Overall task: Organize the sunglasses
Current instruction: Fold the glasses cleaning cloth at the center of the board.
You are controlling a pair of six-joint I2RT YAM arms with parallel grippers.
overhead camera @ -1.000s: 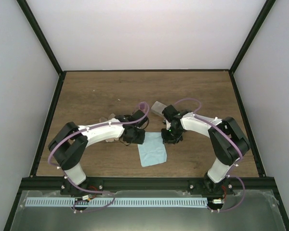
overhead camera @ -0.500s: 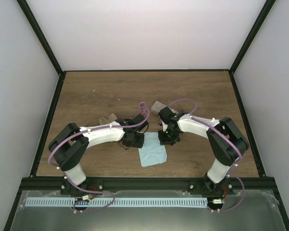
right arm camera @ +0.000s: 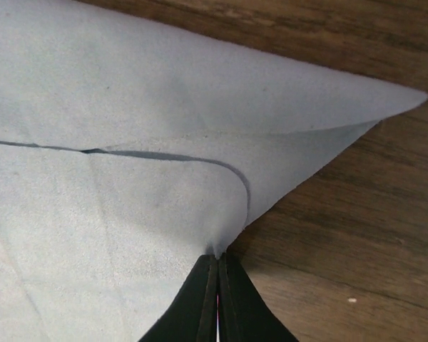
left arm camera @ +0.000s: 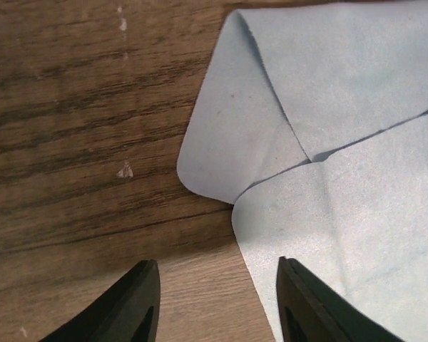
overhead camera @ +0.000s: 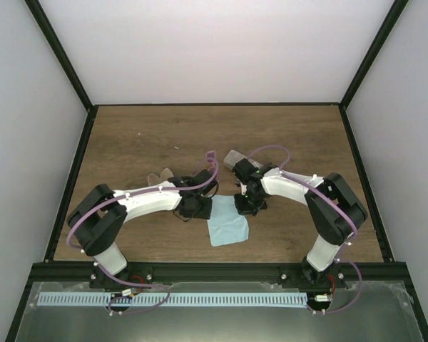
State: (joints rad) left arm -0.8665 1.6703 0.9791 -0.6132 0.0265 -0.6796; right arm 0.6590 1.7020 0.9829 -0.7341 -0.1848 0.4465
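Note:
The sunglasses show only in the top view. A light blue cloth (overhead camera: 227, 224) lies on the wooden table between the two grippers. My right gripper (overhead camera: 247, 204) sits at the cloth's upper right edge. In the right wrist view the gripper (right arm camera: 217, 261) is shut, pinching a fold of the cloth (right arm camera: 93, 214). My left gripper (overhead camera: 192, 207) hovers at the cloth's upper left corner. In the left wrist view it (left arm camera: 215, 269) stands open over bare wood and the edge of the folded cloth (left arm camera: 342, 107), holding nothing.
A grey case (overhead camera: 233, 158) lies just behind the right gripper. The sunglasses lie behind the left forearm. Black frame posts and white walls bound the table (overhead camera: 128, 142) on three sides.
The right jaws have closed onto the cloth's edge. The left jaws have opened a little wider. Both grippers have shifted slightly along the cloth's upper edge.

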